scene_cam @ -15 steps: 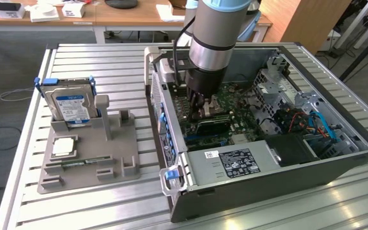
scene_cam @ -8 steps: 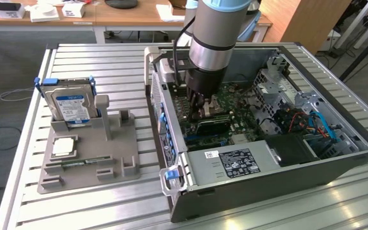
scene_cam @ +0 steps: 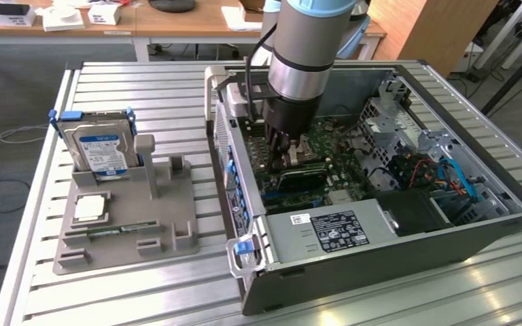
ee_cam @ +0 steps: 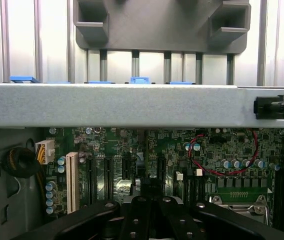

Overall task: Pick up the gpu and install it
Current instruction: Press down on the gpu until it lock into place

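While the arm (scene_cam: 302, 47) reaches down into the open case (scene_cam: 478, 234), its hand (scene_cam: 287, 155) is closed over the motherboard (ee_cam: 217, 150); whether it grips the gpu is unclear.

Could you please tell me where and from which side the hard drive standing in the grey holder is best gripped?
Probably its free top edge, across the two broad faces, coming straight down from above: the hard drive stands upright, and the grey holder encloses its lower end.
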Robot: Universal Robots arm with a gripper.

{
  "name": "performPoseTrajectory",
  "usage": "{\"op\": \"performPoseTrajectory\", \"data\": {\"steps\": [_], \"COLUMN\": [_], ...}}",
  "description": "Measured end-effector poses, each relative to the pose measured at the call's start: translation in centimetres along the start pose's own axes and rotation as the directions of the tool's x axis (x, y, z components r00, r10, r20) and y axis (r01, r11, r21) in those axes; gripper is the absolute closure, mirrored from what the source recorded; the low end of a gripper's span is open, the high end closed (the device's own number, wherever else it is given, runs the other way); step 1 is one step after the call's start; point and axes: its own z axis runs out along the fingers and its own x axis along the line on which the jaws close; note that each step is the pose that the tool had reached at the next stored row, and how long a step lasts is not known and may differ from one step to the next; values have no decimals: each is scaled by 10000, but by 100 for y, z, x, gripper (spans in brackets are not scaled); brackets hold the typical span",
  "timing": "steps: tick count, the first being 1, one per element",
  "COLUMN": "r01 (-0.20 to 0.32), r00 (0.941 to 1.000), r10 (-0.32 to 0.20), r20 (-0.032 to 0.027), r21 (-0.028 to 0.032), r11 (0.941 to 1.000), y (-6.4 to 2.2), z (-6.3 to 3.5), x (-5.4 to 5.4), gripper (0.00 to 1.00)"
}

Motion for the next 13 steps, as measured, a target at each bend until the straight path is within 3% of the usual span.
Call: {"op": "performPoseTrajectory", "data": {"steps": [1, 4, 7, 13], "r01": [0, -2, -3, -1], "r00": [10000, 10000, 10000, 10000], "r10": [0, 1, 3, 1], "r20": [-44, -50, 13, 3], "r21": [-29, -35, 6, 2], "r11": [10000, 10000, 10000, 10000], "y": [-3, -4, 0, 0], "z": [34, 27, 8, -189], "x": [-4, -6, -2, -4], "gripper": [89, 89, 89, 89]}}
